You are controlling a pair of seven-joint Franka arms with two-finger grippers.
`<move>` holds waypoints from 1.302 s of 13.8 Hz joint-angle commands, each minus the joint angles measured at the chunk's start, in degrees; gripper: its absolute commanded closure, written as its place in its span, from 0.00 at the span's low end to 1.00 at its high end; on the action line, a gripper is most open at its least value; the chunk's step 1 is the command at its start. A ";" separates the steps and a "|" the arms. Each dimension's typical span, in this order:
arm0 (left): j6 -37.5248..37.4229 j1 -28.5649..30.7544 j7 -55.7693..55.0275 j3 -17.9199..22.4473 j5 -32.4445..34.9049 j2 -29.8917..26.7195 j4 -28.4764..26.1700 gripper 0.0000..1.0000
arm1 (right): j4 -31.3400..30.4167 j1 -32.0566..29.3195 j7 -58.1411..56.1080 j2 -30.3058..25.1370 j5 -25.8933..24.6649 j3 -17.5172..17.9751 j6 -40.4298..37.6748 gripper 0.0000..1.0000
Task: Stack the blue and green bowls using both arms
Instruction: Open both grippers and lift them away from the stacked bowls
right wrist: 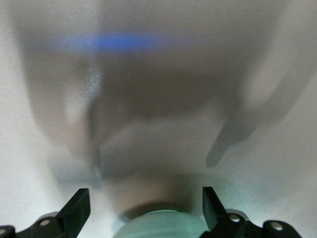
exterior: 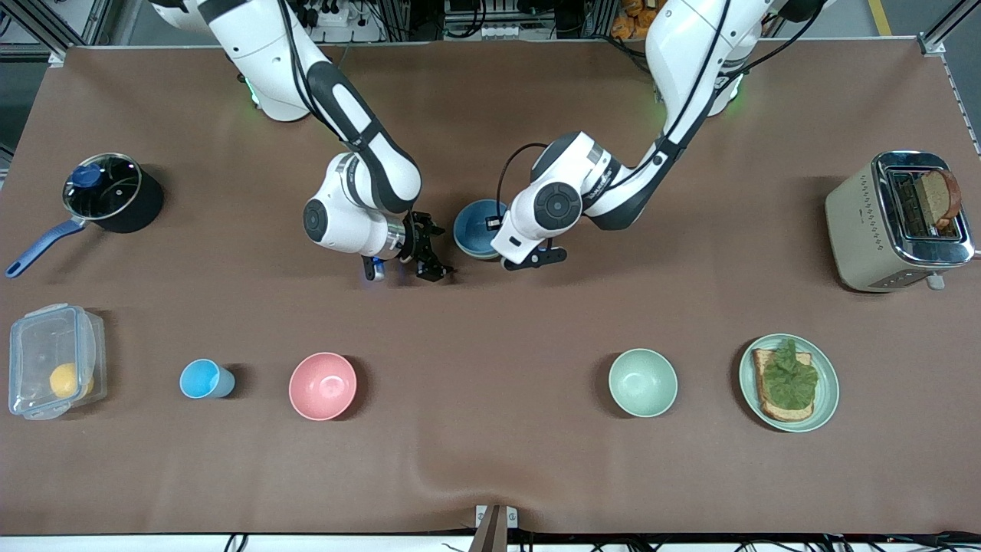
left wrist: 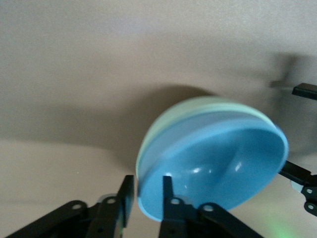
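Note:
The blue bowl sits nested in the green bowl at the table's middle, between both grippers. In the left wrist view the blue bowl looks tilted. My left gripper is opening at the stack's rim, one finger inside the blue bowl and one outside; in the front view the left gripper is at the stack's edge toward the left arm's end. My right gripper is open beside the stack, toward the right arm's end. In the right wrist view the green bowl's wall shows between the spread jaws of the right gripper.
Nearer the front camera stand a paler mint bowl, a pink bowl, a light-blue cup, a plate with toast and a plastic box. A pot and a toaster stand at the table's ends.

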 commanded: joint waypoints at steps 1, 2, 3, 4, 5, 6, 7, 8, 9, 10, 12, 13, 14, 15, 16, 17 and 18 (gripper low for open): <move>-0.30 -0.33 -1.39 0.58 0.55 -0.52 1.00 0.00 | -0.15 -0.73 -3.82 -0.56 1.89 0.05 -1.01 0.00; -0.48 0.02 -1.31 0.58 0.64 -1.39 1.00 0.00 | -0.23 -1.52 -5.32 -0.91 1.81 -0.04 -2.15 0.00; -1.09 0.64 -1.31 0.66 0.90 -2.79 1.09 0.00 | -0.23 -2.13 -5.77 -1.26 1.63 -0.13 -3.46 0.00; -2.05 1.43 -1.31 0.75 0.90 -3.85 1.35 0.00 | -0.15 -2.23 -5.77 -1.61 1.28 -0.22 -3.74 0.00; -3.80 1.87 -1.13 0.93 0.99 -4.82 2.14 0.00 | -0.15 -2.14 -5.77 -1.88 1.02 -0.31 -3.74 0.00; -5.82 2.66 -1.13 1.45 1.60 -5.79 3.10 0.00 | -0.23 -2.31 -5.86 -2.23 0.67 -0.39 -3.91 0.00; -7.93 3.80 -1.22 1.54 3.96 -6.93 4.15 0.00 | -0.15 -2.93 -5.86 -2.84 0.32 -0.40 -5.22 0.00; -9.43 5.55 -1.31 1.54 5.89 -8.07 4.60 0.00 | 0.03 -3.80 -5.77 -3.54 -0.30 -0.48 -7.06 0.00; -10.23 7.65 -1.31 1.54 7.13 -9.21 4.87 0.00 | 0.29 -4.94 -5.77 -4.07 -1.78 -0.92 -9.60 0.00; -10.76 9.85 -1.22 1.54 8.71 -10.44 4.87 0.00 | 0.73 -5.82 -5.60 -4.34 -4.15 -1.71 -11.98 0.00; -11.99 14.60 -1.04 1.46 13.19 -12.20 5.04 0.00 | 1.69 -6.36 -5.33 -5.22 -7.50 -3.20 -15.94 0.00; -12.69 16.44 -0.87 1.54 14.77 -12.73 5.13 0.00 | 2.66 -6.36 -5.33 -5.31 -8.12 -4.16 -17.96 0.00; -13.05 18.46 -0.61 1.54 16.88 -12.83 5.48 0.00 | 3.80 -6.36 -5.25 -5.31 -9.43 -5.57 -20.76 0.00; -13.40 20.40 0.53 1.46 19.07 -13.00 6.27 0.00 | 4.94 -6.27 -5.16 -5.22 -10.92 -7.06 -23.75 0.00; -15.06 21.90 2.45 1.46 20.92 -13.26 6.80 0.00 | 5.82 -6.27 -5.16 -5.22 -13.11 -8.64 -26.48 0.00; -16.55 23.57 5.69 1.46 21.90 -14.22 7.50 0.00 | 6.35 -6.27 -5.16 -5.22 -16.44 -9.79 -28.59 0.00; -17.18 26.28 9.90 1.46 21.82 -15.02 8.03 0.00 | 7.05 -6.36 -5.07 -5.22 -19.61 -10.41 -30.44 0.00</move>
